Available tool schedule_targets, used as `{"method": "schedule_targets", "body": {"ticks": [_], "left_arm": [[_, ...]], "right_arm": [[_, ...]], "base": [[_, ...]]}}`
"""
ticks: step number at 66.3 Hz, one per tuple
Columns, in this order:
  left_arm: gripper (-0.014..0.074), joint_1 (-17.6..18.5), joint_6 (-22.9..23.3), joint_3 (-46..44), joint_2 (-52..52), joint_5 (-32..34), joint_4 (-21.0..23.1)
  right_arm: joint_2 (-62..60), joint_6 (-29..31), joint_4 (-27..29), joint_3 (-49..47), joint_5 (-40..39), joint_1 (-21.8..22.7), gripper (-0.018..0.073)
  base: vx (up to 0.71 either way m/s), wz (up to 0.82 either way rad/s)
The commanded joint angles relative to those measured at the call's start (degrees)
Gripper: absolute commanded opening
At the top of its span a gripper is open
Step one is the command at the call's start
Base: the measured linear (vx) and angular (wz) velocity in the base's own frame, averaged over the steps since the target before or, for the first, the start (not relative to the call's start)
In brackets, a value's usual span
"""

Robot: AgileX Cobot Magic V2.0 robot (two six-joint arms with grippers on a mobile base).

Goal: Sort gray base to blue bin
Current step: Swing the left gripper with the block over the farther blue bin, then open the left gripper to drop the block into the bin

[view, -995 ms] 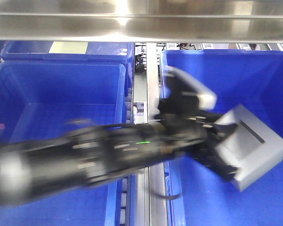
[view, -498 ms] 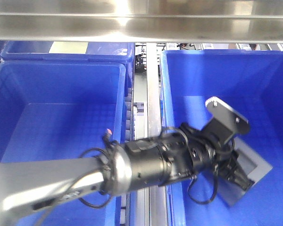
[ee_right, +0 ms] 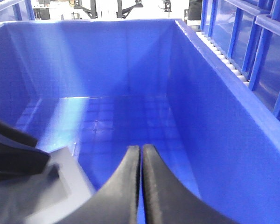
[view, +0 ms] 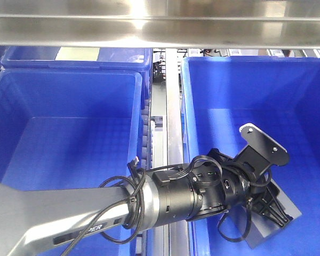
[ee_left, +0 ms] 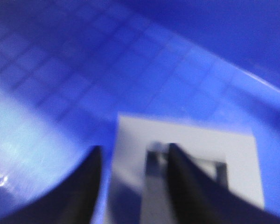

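From the front camera I see my left arm reaching across the metal rail (view: 172, 122) between the crates and down into the blue bin (view: 309, 85) on the right. The left claw (view: 266, 205) is low inside that bin, cables looped around the wrist behind its black fingers, with a flat black bracket (view: 262, 146) sticking up just above it.

The gray base (view: 274, 226) sits directly under and around the claw tip, low in the bin at its near end; I cannot tell whether it rests flat on the floor. On the left wrist camera the picture is blurred, but I make out the two dark fingers (ee_left: 81, 186) spread part way: one lies outside the block's left side, the other reaches down into the darker recess (ee_left: 196, 170) in its pale top face. So the claw straddles one wall of the gray base (ee_left: 191, 144), half open. Whether the pads actually press that wall, I cannot tell.

The right claw (ee_right: 141, 182) shows on its own wrist camera with both curved fingers pressed together and nothing between them. It hangs inside the same blue bin (ee_right: 210, 93), and the gray base (ee_right: 60, 186) lies just to its left, beside the dark bulk of the left arm.

A second blue crate (view: 69, 122) stands left of the rail.
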State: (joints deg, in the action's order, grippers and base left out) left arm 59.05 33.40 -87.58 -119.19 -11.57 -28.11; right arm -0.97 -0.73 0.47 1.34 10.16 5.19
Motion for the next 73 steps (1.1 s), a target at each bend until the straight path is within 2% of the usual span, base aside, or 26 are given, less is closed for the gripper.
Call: {"method": "schedule_targets", "body": {"ticks": [1,7,12,26,36,73], "left_arm": [[0.0459,0.2,0.3,-1.8,4.2,1.3,0.7],[0.0453,0.2,0.3,-1.6,5.4,-0.5,2.3],[0.0394,0.2,0.3,-0.1,7.2,0.6,2.1],[-0.0009,0.1,0.3,10.2,15.7,10.8,1.6],[-0.0008,0.1,0.3,19.0,23.0,15.1,1.6],[-0.0005,-0.1,0.0,47.9,60.3,12.0,1.2]], "right_arm": [[-0.1,0.7,-0.5,0.4,-1.7,0.0,-0.0005],[-0.1,0.7,-0.5,0.4,-1.7,0.0,-0.0005],[-0.1,0.7,-0.5,0.4,-1.7,0.0,-0.0005],[-0.1,0.7,-0.5,0.4,-1.7,0.0,-0.0005],[-0.1,0.7,-0.5,0.4,-1.7,0.0,-0.0005],[-0.1,0.7,-0.5,0.4,-1.7,0.0,-0.0005]], "base": [[0.0,0.0],[0.0,0.0],[0.0,0.0],[0.0,0.0],[0.0,0.0],[0.0,0.0]]}}
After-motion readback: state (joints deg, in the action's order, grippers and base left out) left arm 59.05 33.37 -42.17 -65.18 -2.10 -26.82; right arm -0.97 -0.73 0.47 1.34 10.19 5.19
